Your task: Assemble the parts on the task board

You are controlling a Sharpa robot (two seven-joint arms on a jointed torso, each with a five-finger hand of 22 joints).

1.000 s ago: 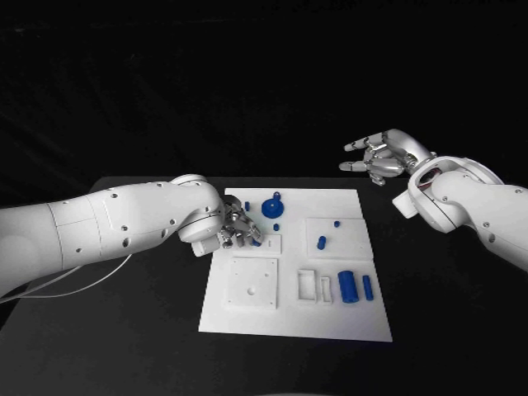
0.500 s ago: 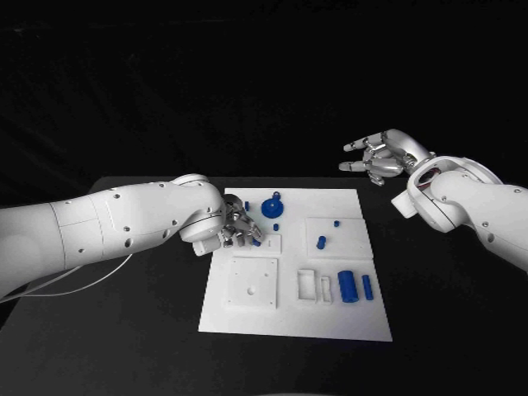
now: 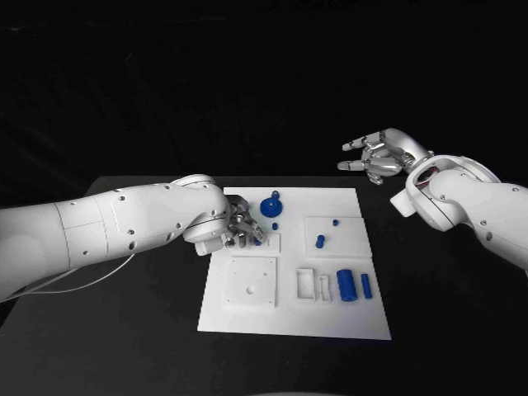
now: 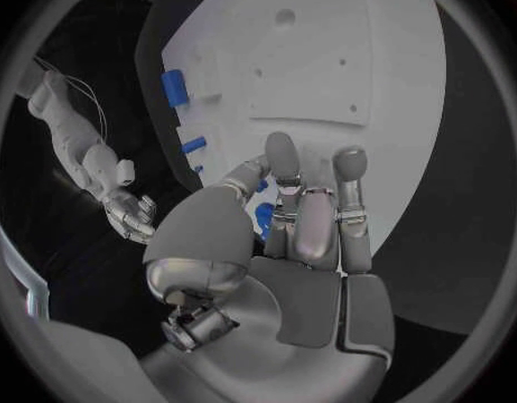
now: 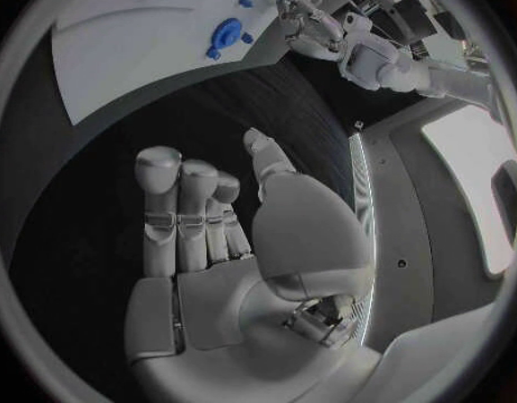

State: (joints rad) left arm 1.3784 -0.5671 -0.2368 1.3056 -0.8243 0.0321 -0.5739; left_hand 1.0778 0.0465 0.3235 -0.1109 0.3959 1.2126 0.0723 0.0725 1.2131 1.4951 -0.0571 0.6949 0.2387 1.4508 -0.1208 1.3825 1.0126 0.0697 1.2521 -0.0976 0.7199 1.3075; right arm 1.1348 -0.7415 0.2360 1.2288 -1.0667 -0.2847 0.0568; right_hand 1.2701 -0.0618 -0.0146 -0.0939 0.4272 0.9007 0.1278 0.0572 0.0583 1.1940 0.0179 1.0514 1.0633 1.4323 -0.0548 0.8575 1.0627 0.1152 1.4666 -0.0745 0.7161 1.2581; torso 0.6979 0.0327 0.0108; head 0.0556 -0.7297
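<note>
The white task board (image 3: 336, 202) lies in the middle of the black table. My left hand (image 3: 240, 226) hovers low over the board's left edge, its fingers curled in around a small blue part (image 4: 262, 219) pinched between thumb and fingers. A blue disc with a knob (image 3: 272, 206) and a blue peg (image 3: 321, 242) sit further along the board. Two blue cylinders (image 3: 347, 285) lie side by side near the board's right edge. My right hand (image 3: 377, 155) hangs open in the air beyond the board's far right corner, holding nothing.
A raised white square block (image 3: 253, 283) and white slotted frames (image 3: 306, 283) stand on the near half of the board. Black table (image 3: 121, 330) lies bare on either side. In the right wrist view the board (image 5: 124, 27) and the blue disc (image 5: 226, 34) lie far off.
My left arm has edged slightly to the right, the hand staying over the board's left edge. The right hand has not moved.
</note>
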